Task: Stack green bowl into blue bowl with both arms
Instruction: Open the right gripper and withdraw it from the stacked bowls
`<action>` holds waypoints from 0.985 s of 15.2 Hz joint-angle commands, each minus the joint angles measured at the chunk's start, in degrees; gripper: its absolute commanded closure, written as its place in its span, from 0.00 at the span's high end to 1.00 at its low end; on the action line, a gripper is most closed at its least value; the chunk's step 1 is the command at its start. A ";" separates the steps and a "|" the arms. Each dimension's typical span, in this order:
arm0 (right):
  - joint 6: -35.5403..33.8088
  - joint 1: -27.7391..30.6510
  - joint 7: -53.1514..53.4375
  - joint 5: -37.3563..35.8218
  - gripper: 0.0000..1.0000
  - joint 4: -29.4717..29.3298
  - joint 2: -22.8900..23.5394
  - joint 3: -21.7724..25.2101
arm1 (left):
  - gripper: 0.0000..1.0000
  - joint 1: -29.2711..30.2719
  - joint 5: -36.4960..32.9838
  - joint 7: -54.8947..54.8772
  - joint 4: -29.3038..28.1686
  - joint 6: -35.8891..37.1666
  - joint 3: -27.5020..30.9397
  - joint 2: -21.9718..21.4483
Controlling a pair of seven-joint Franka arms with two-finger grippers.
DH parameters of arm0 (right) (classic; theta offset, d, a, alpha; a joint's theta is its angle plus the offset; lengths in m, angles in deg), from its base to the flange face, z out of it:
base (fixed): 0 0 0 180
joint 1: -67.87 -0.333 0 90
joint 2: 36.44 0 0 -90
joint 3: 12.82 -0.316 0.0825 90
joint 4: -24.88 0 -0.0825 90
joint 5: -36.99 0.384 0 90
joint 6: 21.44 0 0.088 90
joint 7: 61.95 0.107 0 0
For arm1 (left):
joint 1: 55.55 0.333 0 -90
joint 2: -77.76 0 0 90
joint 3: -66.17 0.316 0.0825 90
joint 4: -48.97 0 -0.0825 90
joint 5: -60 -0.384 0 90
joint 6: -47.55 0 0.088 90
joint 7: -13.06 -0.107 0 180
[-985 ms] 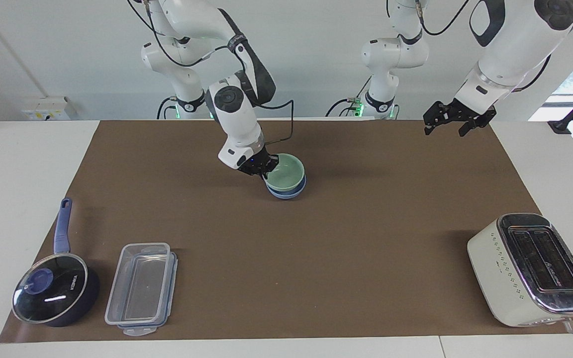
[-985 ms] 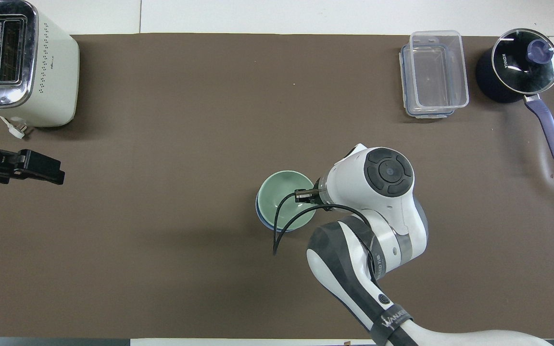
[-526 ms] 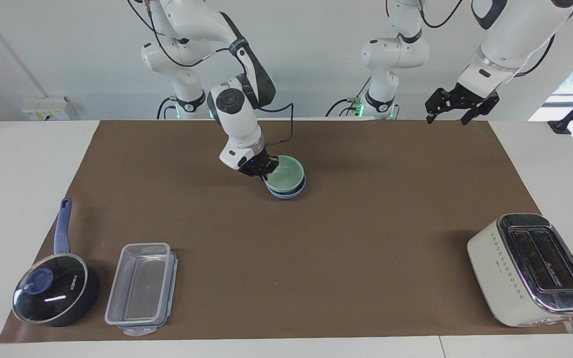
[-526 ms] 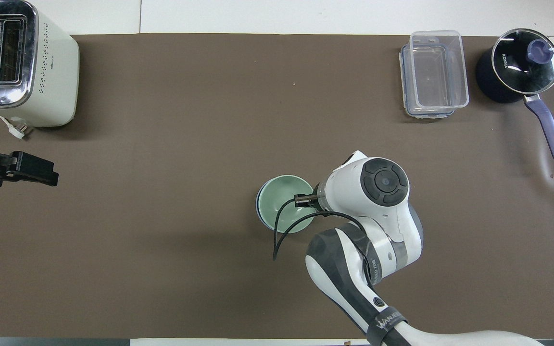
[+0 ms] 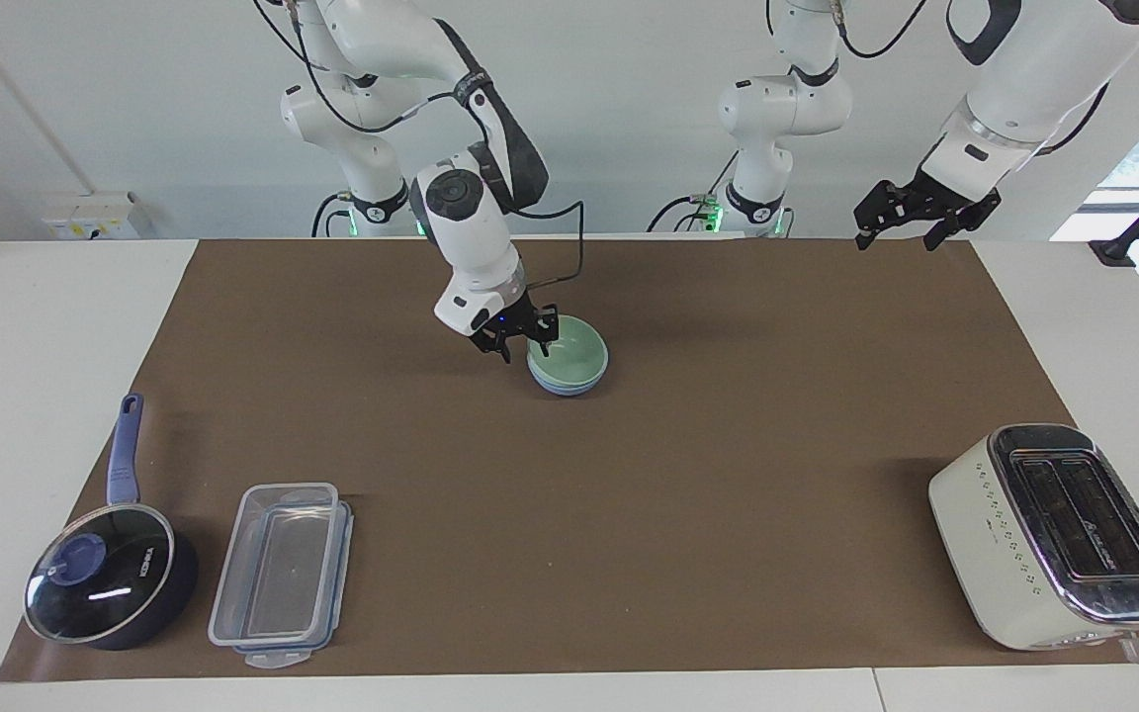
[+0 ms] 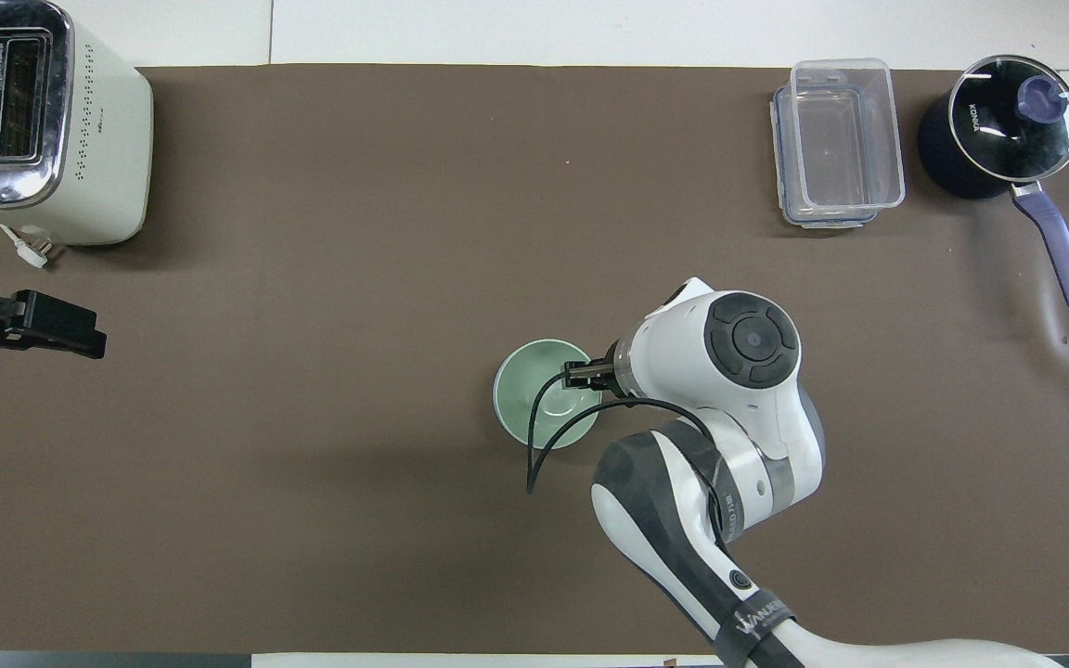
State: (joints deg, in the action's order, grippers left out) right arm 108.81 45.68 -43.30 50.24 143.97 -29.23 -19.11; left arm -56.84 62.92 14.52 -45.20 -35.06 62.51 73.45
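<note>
Pale mint-green bowl (image 5: 570, 354) nested in periwinkle-blue bowl (image 5: 569, 385); brown mat (image 5: 629, 475); cream toaster (image 5: 1044, 539); dark blue saucepan (image 5: 115, 583).

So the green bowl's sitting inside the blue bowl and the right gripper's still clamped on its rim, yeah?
Not quite. The green bowl does sit inside the blue bowl, but the facing view shows the right gripper open at its rim, no longer clamped.

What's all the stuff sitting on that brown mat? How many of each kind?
Bowls: 2, the green bowl nested in the blue bowl
Saucepans with lid: 1
Clear plastic containers: 1
Toasters: 1
Total: 5
</note>
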 commanded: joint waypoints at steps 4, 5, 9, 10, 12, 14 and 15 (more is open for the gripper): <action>-23.59 10.65 -0.54 -8.73 1.00 -20.88 -0.44 0.13 | 1.00 1.30 -1.24 0.13 -0.85 -0.27 -1.09 -1.22; -27.90 11.97 -0.54 -11.47 1.00 -24.57 -0.53 0.13 | 1.00 1.30 -1.24 0.04 -0.85 -0.36 -1.09 -1.31; -44.44 19.96 -4.47 -13.16 1.00 -34.27 -2.01 0.83 | 1.00 0.95 -1.24 -0.23 -0.85 -0.62 -1.09 -1.31; -44.81 21.38 -6.50 -13.25 1.00 -33.58 -3.41 0.92 | 1.00 0.86 -1.24 -0.23 -0.93 -0.54 -1.09 -1.40; -44.64 23.76 -7.57 -13.34 1.00 -30.43 -4.48 1.01 | 1.00 0.77 -1.24 -0.14 -1.02 -0.80 -1.09 -1.40; -44.64 23.24 -7.57 -13.43 1.00 -29.19 -5.44 2.15 | 1.00 0.77 -1.24 0.04 -1.20 -0.80 -1.00 -1.40; -44.73 22.02 -8.18 -13.52 1.00 -28.57 -5.71 3.20 | 1.00 0.77 -1.24 -0.05 -1.11 -0.89 -1.00 -1.40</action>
State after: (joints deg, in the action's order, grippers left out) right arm 63.88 69.18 -50.62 37.77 112.53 -33.27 -16.77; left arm -56.54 62.91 14.52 -45.17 -35.12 62.11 73.22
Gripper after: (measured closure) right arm 0.000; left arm 0.000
